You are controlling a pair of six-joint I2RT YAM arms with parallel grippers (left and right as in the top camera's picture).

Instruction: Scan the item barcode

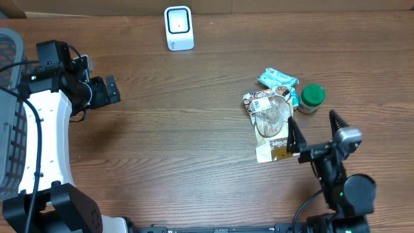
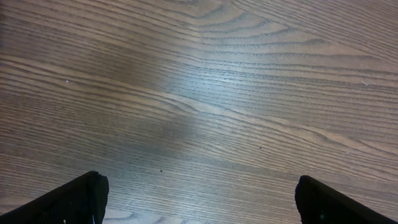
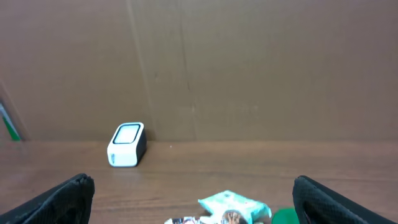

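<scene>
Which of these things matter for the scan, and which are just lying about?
For the job: white scanner; snack pouch, nearest the open right gripper.
Likely just lying about: teal packet; green-lidded jar; wire basket.

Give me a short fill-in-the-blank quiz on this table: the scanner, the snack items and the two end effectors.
1. The jar beside the snack pouch has a ___ lid.
2. The scanner at the far edge of the table is coloured ___.
3. The left end effector and right end effector both stand ___, holding nothing.
Missing words: green; white; open.
</scene>
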